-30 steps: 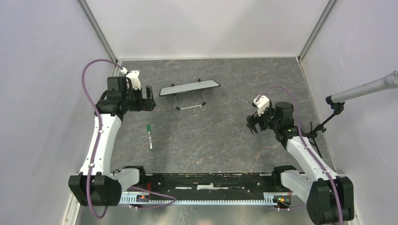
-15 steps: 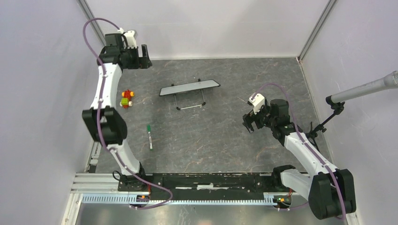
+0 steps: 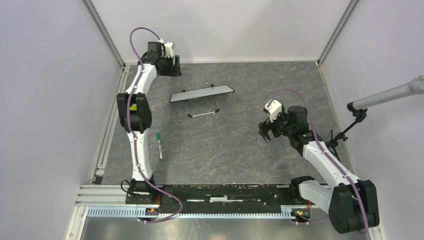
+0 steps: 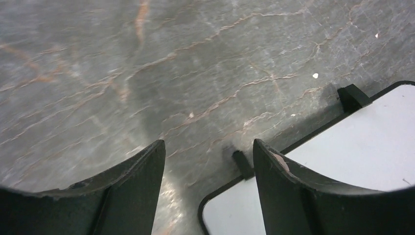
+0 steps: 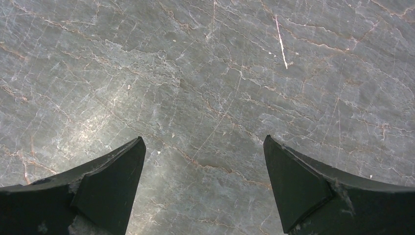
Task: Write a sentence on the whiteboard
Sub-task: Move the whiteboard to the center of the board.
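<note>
left hand [image 4: 208,143]: spread, empty | whiteboard [image 4: 362,142]: corner, lower right

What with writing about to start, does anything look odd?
The green marker lies loose on the table, held by neither the open left gripper, which hovers by a corner of the whiteboard, nor the open right gripper.

No readable text in any view. The whiteboard [image 3: 202,93] shows its face in the top view, and it looks blank there. The corner seen in the left wrist view is plain white. Any print on the green-capped marker [image 3: 159,145] lying on the counter [image 3: 240,150] is too small to make out.
</note>
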`<act>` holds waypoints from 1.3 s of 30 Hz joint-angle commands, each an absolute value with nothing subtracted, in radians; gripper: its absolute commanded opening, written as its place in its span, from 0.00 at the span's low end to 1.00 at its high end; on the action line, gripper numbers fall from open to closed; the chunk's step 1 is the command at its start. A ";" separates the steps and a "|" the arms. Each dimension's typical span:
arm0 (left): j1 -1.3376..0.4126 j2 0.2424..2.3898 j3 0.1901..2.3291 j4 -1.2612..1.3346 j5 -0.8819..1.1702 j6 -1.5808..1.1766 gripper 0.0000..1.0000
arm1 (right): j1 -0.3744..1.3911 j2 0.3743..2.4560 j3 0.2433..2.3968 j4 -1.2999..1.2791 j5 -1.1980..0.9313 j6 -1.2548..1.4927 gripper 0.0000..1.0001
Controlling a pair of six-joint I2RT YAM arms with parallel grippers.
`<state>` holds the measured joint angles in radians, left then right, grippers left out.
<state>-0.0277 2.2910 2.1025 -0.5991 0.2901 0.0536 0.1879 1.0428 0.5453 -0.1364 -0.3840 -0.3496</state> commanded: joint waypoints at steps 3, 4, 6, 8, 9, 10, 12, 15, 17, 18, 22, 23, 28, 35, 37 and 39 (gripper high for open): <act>-0.080 2.387 2.210 -0.559 0.284 0.096 0.69 | 0.190 1.041 0.529 -0.112 -0.377 -0.371 0.97; -0.088 2.398 2.215 -0.564 0.286 0.102 0.69 | 0.190 1.044 0.529 -0.112 -0.378 -0.372 0.97; -0.095 2.415 2.217 -0.574 0.304 0.105 0.67 | 0.190 1.047 0.531 -0.113 -0.376 -0.373 0.97; -0.099 2.425 2.209 -0.586 0.312 0.109 0.64 | 0.190 1.048 0.531 -0.114 -0.374 -0.374 0.97; -0.098 2.426 2.198 -0.591 0.317 0.117 0.62 | 0.190 1.048 0.531 -0.114 -0.374 -0.374 0.97; -0.099 2.422 2.183 -0.594 0.319 0.126 0.60 | 0.190 1.047 0.531 -0.113 -0.373 -0.376 0.97; -0.099 2.403 2.128 -0.594 0.321 0.153 0.56 | 0.190 1.044 0.529 -0.114 -0.371 -0.375 0.97; -0.099 2.356 2.046 -0.592 0.327 0.194 0.49 | 0.191 1.042 0.529 -0.113 -0.372 -0.376 0.97; -0.099 2.303 1.970 -0.575 0.335 0.223 0.45 | 0.191 1.040 0.529 -0.114 -0.371 -0.376 0.97; -0.099 2.275 1.933 -0.565 0.344 0.235 0.44 | 0.189 1.039 0.529 -0.114 -0.372 -0.377 0.97; -0.099 2.183 1.788 -0.540 0.344 0.275 0.39 | 0.190 1.031 0.529 -0.117 -0.373 -0.377 0.97; -0.098 2.157 1.757 -0.534 0.348 0.282 0.38 | 0.190 1.028 0.529 -0.117 -0.373 -0.379 0.97; -0.098 2.048 1.593 -0.530 0.388 0.299 0.34 | 0.190 1.023 0.533 -0.123 -0.370 -0.380 0.97; -0.117 1.901 1.347 -0.541 0.462 0.338 0.28 | 0.189 1.020 0.532 -0.126 -0.385 -0.370 0.97; -0.130 1.866 1.285 -0.541 0.481 0.357 0.28 | 0.188 1.019 0.531 -0.125 -0.390 -0.370 0.97; -0.140 1.844 1.245 -0.542 0.485 0.370 0.27 | 0.187 1.019 0.531 -0.124 -0.390 -0.370 0.97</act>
